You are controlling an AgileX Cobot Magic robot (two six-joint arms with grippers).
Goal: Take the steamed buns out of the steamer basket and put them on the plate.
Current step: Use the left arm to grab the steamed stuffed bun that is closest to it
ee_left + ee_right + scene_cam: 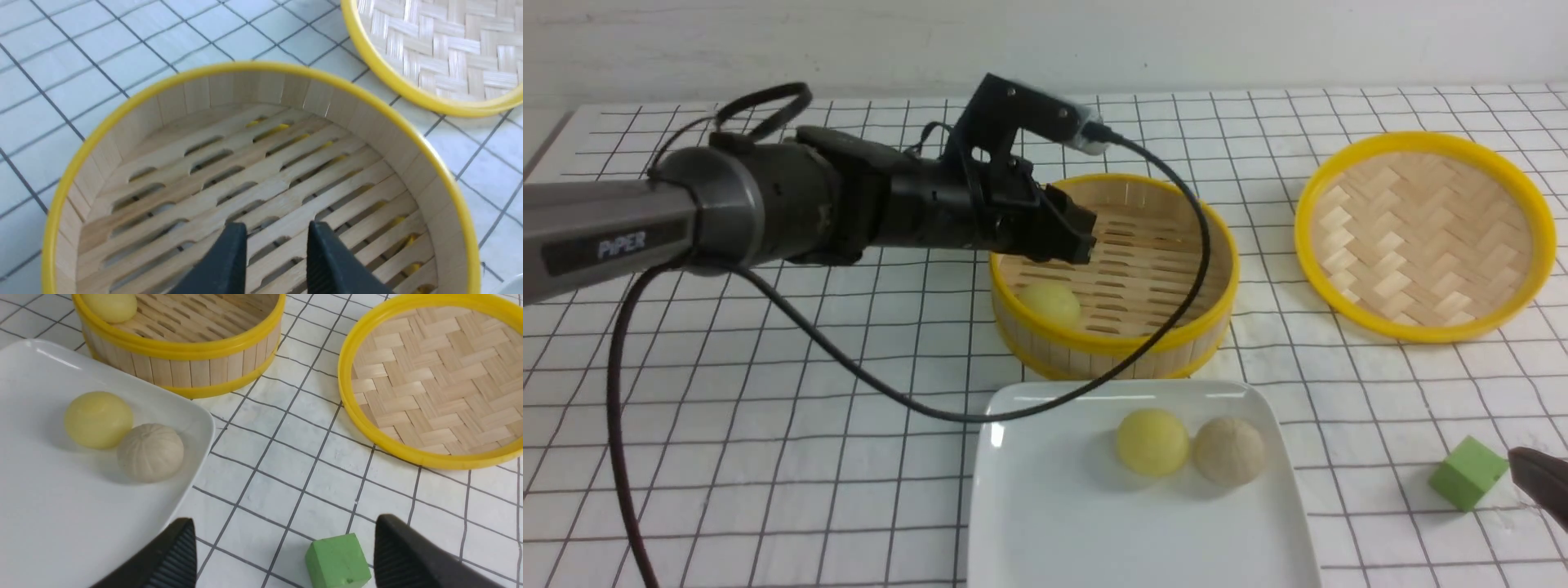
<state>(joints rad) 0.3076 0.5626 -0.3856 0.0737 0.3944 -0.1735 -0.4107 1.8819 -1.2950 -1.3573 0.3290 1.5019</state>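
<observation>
gridded white tabletop (768, 457), left hand (1086, 237) spread, empty, over steamer basket (1111, 343), yellow bun (1052, 304) inside, just nearside of hand

Front view overlooks everything; both close wrist views share the steamer basket (1054, 353).

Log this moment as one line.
plate: yellow bun, pleated bun | steamer basket: last yellow bun | left tool: open, empty, over basket | right tool: open, empty, by green cube
</observation>
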